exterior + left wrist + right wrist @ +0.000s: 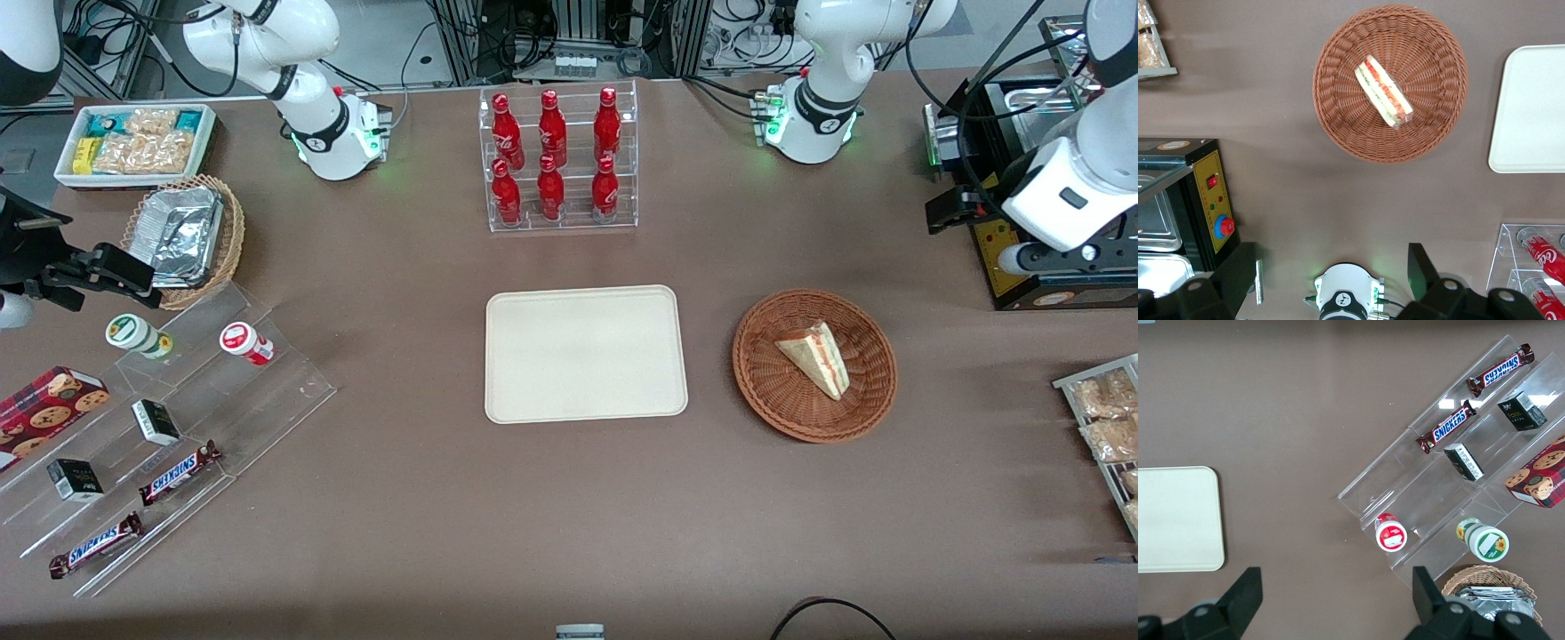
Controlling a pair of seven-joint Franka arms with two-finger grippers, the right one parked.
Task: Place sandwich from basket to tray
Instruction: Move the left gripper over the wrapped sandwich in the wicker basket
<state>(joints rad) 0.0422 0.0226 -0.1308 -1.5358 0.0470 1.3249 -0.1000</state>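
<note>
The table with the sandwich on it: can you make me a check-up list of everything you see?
Surface: brown table, flat, no spills seen.
Job's things: sandwich lies in the basket; tray sits bare beside it, toward the parked arm's end.
Clutter: rack of red bottles farther from the front camera than the tray; candy bars and cups on clear steps; foil containers in a tan basket; snack bin.
End effector: left end effector open, high above the table, holding nothing.
Cables: black cable at the table's near edge.
Surroundings: black machine at the working arm's end.
</note>
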